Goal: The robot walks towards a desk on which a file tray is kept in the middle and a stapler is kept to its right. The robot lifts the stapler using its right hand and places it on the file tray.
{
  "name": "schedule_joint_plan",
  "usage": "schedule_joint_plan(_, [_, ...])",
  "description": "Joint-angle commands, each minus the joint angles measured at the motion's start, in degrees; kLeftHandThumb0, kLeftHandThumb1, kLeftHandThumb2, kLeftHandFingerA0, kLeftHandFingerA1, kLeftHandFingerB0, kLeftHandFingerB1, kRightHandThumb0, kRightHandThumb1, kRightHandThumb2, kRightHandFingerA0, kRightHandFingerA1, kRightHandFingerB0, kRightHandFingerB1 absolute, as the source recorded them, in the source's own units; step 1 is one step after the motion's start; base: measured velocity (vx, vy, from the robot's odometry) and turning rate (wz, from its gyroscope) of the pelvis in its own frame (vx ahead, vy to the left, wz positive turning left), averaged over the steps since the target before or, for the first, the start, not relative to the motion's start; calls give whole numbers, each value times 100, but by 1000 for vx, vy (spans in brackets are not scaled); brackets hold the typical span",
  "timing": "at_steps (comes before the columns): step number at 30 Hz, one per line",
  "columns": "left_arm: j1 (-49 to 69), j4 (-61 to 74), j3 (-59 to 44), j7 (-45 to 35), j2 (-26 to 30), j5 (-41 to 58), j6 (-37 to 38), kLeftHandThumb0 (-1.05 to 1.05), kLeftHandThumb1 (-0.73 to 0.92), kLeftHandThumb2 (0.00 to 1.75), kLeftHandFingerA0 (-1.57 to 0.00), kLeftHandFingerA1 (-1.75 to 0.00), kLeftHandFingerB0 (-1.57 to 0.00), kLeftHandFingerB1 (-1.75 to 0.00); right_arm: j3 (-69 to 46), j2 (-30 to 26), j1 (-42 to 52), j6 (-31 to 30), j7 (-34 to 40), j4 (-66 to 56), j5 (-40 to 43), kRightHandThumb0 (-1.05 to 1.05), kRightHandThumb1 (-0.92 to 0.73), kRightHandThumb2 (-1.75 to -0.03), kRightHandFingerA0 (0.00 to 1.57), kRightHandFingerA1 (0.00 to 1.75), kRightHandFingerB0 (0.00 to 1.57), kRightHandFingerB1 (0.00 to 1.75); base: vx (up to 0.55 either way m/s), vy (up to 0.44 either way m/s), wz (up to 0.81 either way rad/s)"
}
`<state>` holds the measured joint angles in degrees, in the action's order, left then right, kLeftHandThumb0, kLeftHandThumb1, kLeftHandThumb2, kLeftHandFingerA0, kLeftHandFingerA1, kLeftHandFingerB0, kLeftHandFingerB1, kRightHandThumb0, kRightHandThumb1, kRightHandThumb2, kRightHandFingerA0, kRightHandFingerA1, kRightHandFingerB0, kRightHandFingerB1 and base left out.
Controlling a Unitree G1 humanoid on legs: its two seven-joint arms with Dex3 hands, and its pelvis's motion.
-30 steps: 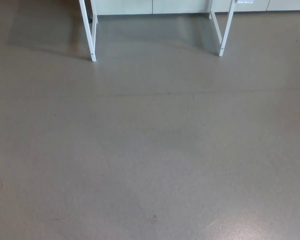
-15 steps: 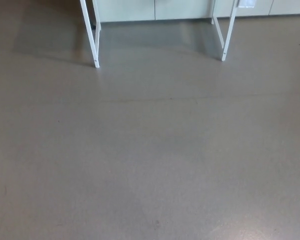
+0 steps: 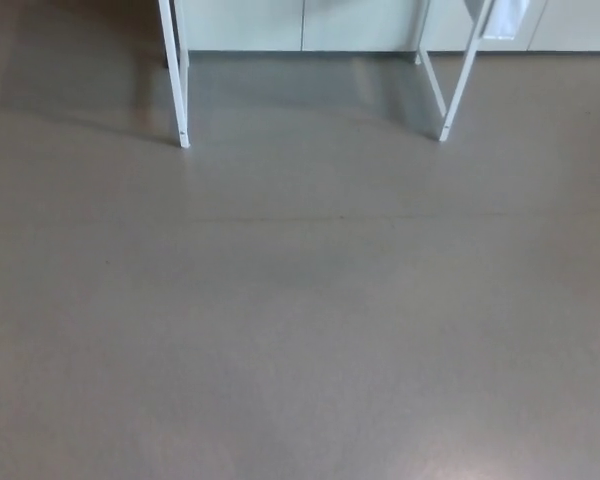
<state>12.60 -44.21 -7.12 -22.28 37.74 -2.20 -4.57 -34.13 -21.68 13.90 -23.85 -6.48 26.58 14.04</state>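
Only grey floor [image 3: 300, 330] and the white desk legs [image 3: 179, 90] far ahead show, with stapler, file tray and both hands out of sight, fingers unknowable, so a crooked approach could clip a leg.

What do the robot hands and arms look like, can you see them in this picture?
No robot hand or arm shows in this picture, so their colour, shape and markings cannot be told here. The head view shows only the grey floor, white desk legs and pale panels along the top edge.
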Motion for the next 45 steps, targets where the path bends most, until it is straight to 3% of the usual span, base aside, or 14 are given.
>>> schedule_joint_plan(1, [-42,-52,40,69,46,-92,-50,-49,80,63,-22,-37,-33,-39,-21,-41,-4,31,51,-42,46,-22,-41,-93,22,62,22,60,260,-102,13])
schedule_joint_plan(11, [73,54,-55,-52,19,23,-45,-45,82,64,-18,-37,-30,-38,-16,-51,2,22,44,-48,31,-22,-41,-93,22,62,22,60,308,-171,11])
schedule_joint_plan(14, [160,233,-83,-70,20,46,-143,-50,73,78,-16,-42,-23,-42,-11,-54,-5,19,45,-49,29,-22,-41,-93,22,62,22,60,241,-63,-5])
schedule_joint_plan(15, [178,268,-103,-86,16,69,-187,-24,64,110,-9,-53,-10,-51,-4,-59,-17,14,46,-49,25,-22,-41,-93,22,62,22,60,268,31,-13])
schedule_joint_plan(16, [183,275,-100,-91,21,65,-177,-50,74,78,-16,-43,-23,-43,-4,-59,-18,14,46,-49,25,-22,-41,-93,22,62,22,60,259,43,-17])
schedule_joint_plan(17, [137,169,-91,-81,14,54,-118,-45,82,64,-17,-37,-29,-38,-4,-59,-18,14,46,-49,25,-22,-41,-93,22,62,22,60,271,98,-18])
schedule_joint_plan(25, [84,45,-99,-49,2,49,-53,-45,81,63,-19,-37,-31,-39,-1,-60,-17,12,48,-51,28,-22,-41,-93,22,62,22,60,314,172,-14])
schedule_joint_plan(28, [138,118,-125,-48,-12,75,-46,-50,72,78,-17,-44,-24,-44,-1,-60,-16,12,49,-51,29,-22,-41,-93,22,62,22,60,218,125,5])
schedule_joint_plan(38, [72,-62,-116,-48,2,36,62,-45,81,63,-19,-39,-31,-40,-2,-34,33,35,46,-27,32,-22,-41,-93,22,62,22,60,177,-39,6])
schedule_joint_plan(39, [75,-58,-118,-49,2,40,72,-51,72,78,-18,-45,-26,-45,-4,-30,39,36,46,-28,34,-22,-41,-93,22,62,22,60,166,-120,52])
schedule_joint_plan(40, [48,-114,-95,-30,5,7,101,-47,81,63,-19,-39,-32,-40,-4,-31,38,37,46,-27,34,-22,-41,-93,22,62,22,60,160,-116,10])
schedule_joint_plan(41, [15,-179,-73,-6,5,-22,118,-54,69,82,-18,-47,-27,-47,-3,-31,39,37,46,-27,35,-22,-41,-93,22,62,22,60,162,-106,-11])
schedule_joint_plan(42, [56,-89,-89,-68,14,21,70,-45,82,64,-17,-38,-29,-39,-3,-31,39,37,46,-27,35,-22,-41,-93,22,62,22,60,153,-93,-6])
schedule_joint_plan(45, [30,-18,-59,-19,6,-8,-51,-46,81,63,-19,-38,-31,-40,-4,-37,30,31,51,-36,38,-22,-41,-93,22,62,22,60,120,-86,-8])
